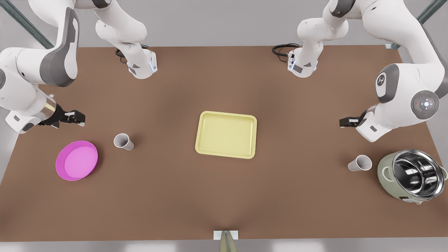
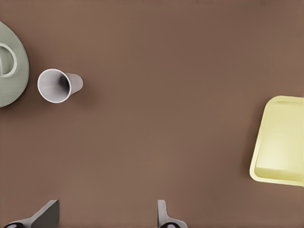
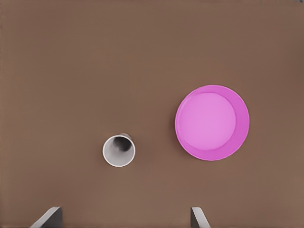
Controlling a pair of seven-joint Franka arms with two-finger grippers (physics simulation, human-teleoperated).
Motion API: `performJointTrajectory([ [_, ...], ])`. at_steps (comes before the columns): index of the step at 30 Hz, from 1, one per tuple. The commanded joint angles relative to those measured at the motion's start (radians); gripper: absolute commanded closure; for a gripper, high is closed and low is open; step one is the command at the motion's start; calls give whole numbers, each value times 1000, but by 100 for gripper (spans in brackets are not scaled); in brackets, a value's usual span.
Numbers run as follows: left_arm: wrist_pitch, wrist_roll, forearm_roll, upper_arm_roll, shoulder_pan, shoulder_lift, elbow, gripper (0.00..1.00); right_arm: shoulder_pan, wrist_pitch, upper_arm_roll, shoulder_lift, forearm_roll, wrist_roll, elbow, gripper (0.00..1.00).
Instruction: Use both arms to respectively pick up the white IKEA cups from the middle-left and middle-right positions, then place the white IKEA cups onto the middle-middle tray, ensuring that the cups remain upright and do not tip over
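Two small plain white tapered cups stand upright on the brown tabletop (image 1: 224, 196), each narrower at its foot than at its rim, without a handle and greyish inside. One white cup (image 1: 123, 141) stands near the tabletop's edge at the front view's left, just beside a pink round bowl (image 1: 77, 160). The other white cup (image 1: 359, 163) stands near the opposite edge, just beside a large pale green pot with a shiny steel lining (image 1: 412, 179). Between the two cups, at the middle of the tabletop and well apart from both, lies a flat pale yellow rectangular tray (image 1: 226, 134) with rounded corners and a low raised rim; nothing lies in it.

The right gripper (image 1: 75, 117), black with two fingers, hangs above the tabletop near the cup by the pink bowl; in the right wrist view that cup (image 3: 118, 150) and the bowl (image 3: 212, 122) lie below it, and its jaws stand wide apart and hold nothing. The left gripper (image 1: 347, 121) hangs above the tabletop near the cup by the green pot; the left wrist view shows that cup (image 2: 59, 85), a part of the pot (image 2: 12, 71) and a corner of the tray (image 2: 280, 142), with the jaws likewise spread and bare.
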Motion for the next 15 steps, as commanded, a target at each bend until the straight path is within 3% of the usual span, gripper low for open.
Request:
performJointTrajectory([
  [1, 4, -13, 0, 0, 0, -1, 0, 0, 0, -6, 1, -1, 6, -56, -2, 0],
  [4, 76, -11, 3, 23, 0, 51, 0, 0, 3, -10, 1, 4, 4, -56, -5, 0],
  [11, 602, 205, 44, 49, 129, 345, -4, 0, 22, 220, 6, 73, 9, -39, -185, 0],
  [15, 670, 202, 43, 50, 152, 392, -26, 0, 11, 289, 3, 71, 30, -39, -263, 0],
])
